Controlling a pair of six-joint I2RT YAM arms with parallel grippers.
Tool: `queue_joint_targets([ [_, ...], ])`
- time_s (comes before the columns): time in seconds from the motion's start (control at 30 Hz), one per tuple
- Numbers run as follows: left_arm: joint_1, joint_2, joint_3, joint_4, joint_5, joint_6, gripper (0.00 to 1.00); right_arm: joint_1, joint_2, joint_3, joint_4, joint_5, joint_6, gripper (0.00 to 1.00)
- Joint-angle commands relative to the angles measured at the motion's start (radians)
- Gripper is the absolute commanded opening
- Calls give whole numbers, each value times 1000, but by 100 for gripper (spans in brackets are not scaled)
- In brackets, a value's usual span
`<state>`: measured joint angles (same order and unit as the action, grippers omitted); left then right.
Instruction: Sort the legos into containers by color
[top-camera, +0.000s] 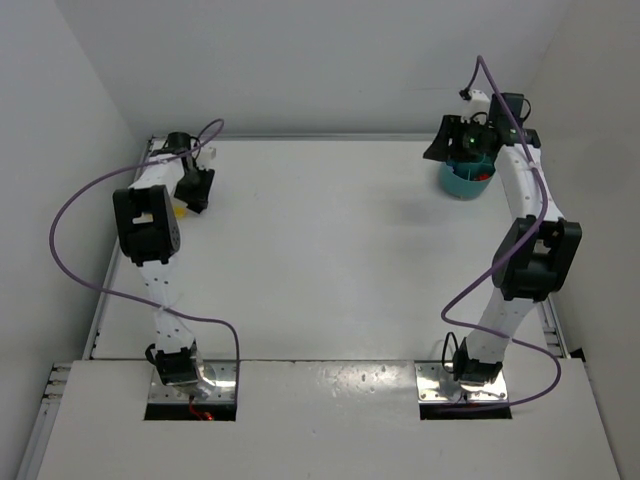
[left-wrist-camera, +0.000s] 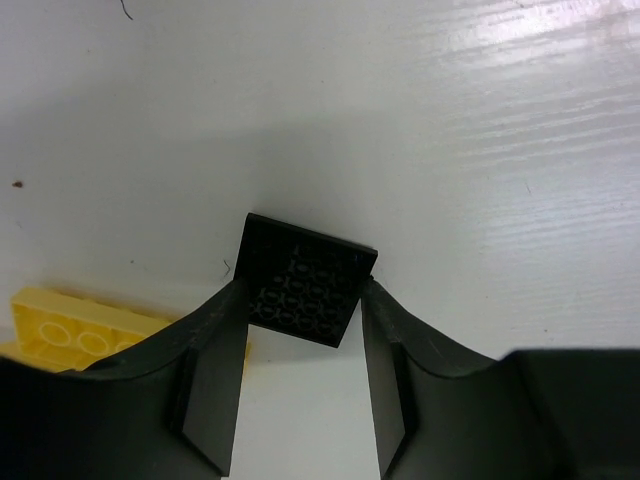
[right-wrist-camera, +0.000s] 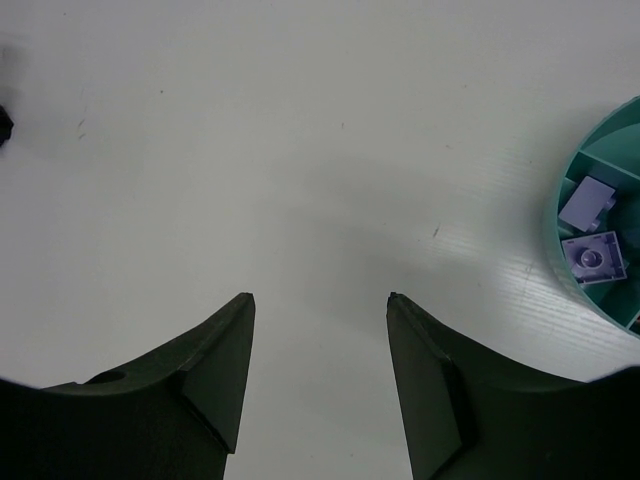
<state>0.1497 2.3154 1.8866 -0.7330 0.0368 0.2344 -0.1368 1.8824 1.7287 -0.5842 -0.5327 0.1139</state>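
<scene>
With my left end effector (left-wrist-camera: 304, 298) clamped askew on the black lego (left-wrist-camera: 306, 275), I should lift slowly, clearing the yellow lego (left-wrist-camera: 80, 335).

white table (top-camera: 320, 250): teal tub (top-camera: 465, 190) far right corner; yellow brick (left-wrist-camera: 70, 325) and black plate (left-wrist-camera: 305, 290) far left.

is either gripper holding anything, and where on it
The left gripper pinches the black lego plate by two opposite side edges. The right gripper is open and holds nothing.
</scene>
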Motion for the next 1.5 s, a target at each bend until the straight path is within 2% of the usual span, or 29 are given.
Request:
queue_joint_targets([
  [0.0, -30, 0, -118, -54, 66, 3, 18, 9, 6, 13, 20, -33, 18, 56],
  [0.17, -74, -125, -196, -31, 146, 3, 13, 19, -14, -10, 29, -79, 29, 56],
  [0.3, -137, -246, -288, 21, 209, -15, 12, 29, -14, -55, 61, -231, 98, 56],
  [0.37, -166, -287, -325, 43, 228, -26, 12, 42, -5, -128, 105, -336, 203, 56],
  [0.43, -211, -354, -386, 85, 241, -49, 12, 65, -5, -210, 246, -410, 304, 56],
  [0.53, -274, -436, -466, 148, 276, -93, 12, 115, -23, -407, 467, -496, 557, 57],
  [0.6, -320, -471, -491, 171, 285, -121, 12, 163, -23, -440, 510, -509, 579, 57],
  [0.63, -331, -481, -503, 181, 249, -133, 13, 178, -23, -440, 511, -509, 579, 57],
  [0.67, -340, -490, -503, 181, 226, -144, 19, 202, -23, -440, 511, -509, 579, 58],
  [0.73, -340, -502, -488, 196, 177, -156, 36, 212, -23, -429, 482, -509, 560, 58],
  [0.77, -323, -502, -472, 184, 167, -156, 55, 226, -23, -429, 481, -509, 560, 58],
  [0.83, -279, -455, -375, 93, 167, -115, 63, 236, -23, -410, 451, -500, 537, 58],
  [0.93, -216, -336, -199, -76, 132, -20, 65, 247, -34, -400, 410, -472, 489, 58],
  [1.07, -142, -245, -93, -137, 91, 69, 65, 266, -34, -382, 376, -451, 426, 58],
  [1.27, -119, -179, -81, -169, 35, 134, 68, 276, -34, -353, 305, -408, 373, 58],
  [1.47, -119, -179, -150, -158, 55, 134, 74, 286, -34, -343, 293, -398, 363, 59],
])
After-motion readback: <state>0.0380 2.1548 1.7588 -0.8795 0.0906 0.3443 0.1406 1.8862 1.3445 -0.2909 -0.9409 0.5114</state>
